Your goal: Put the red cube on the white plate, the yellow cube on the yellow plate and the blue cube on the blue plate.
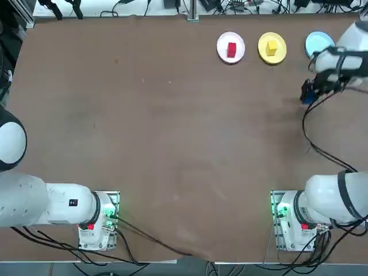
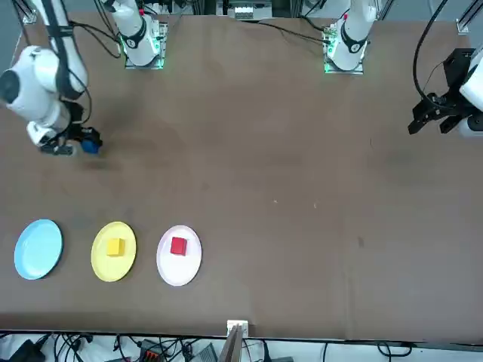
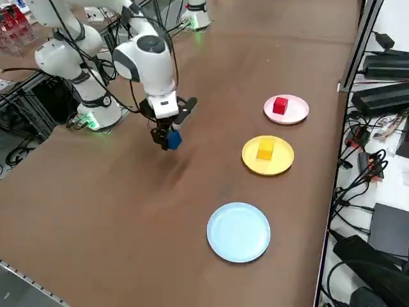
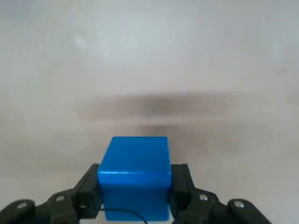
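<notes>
In the top view, nearest to us at the lower right, we see the white, smooth-shelled base of the right arm [image 1: 313, 210], with black cables looped beside it. Farther up, at the right edge, the arm's rounded white and dark-banded end reaches in and carries the right gripper [image 4: 134, 186]. In the wrist view we see its two black fingers closed on opposite sides of the blue cube [image 4: 134, 156], a solid block with flat, slightly glossy faces and softened edges. The gripper holds the cube above the table, with a soft shadow on the surface.

Beyond it, three flat, round plates make a row across the upper right of the top view. The pale blue plate [image 1: 319, 41] is bare where we can see it, the arm covering part of its rim. The yellow plate [image 1: 263, 49] carries the yellow cube [image 1: 272, 48], and the white plate [image 1: 222, 46] carries the red cube [image 1: 232, 49], a little off its middle. Both cubes are plain and solid-coloured, lying flat on their plates.

We see a broad, brown, matte tabletop [image 1: 167, 144] under all this, with a few small pale flecks and darker marks. Past its far edge, along the top of the frame, a metal post [image 1: 192, 10] stands by a whitish surface [image 1: 158, 8] strewn with black cables.
</notes>
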